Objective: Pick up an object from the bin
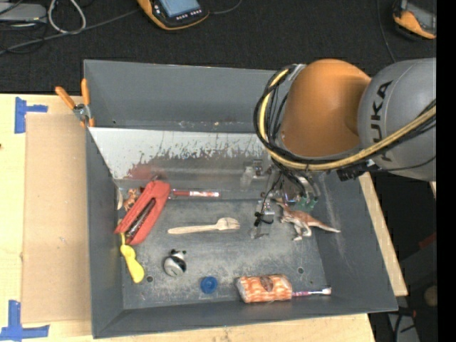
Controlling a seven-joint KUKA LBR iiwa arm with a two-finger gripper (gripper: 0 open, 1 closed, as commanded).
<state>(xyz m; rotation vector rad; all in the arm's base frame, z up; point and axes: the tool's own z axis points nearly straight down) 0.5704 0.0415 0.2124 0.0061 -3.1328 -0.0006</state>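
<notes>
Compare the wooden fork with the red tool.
The fork is pale wood; the red tool is red with dark parts. The fork is thin, the red tool bulkier. The fork lies nearly level across mid-floor; the red tool slants by the view's left wall. Both lie flat on the bin floor.

A red-handled tool (144, 210), wooden fork (204, 226), blue cap (208, 285) and orange packet (265, 288) lie apart.

A black surface (306, 34) lay at twelve o'clock. Cables (66, 11) and an orange-rimmed handheld screen (173, 4) rested on it.
</notes>
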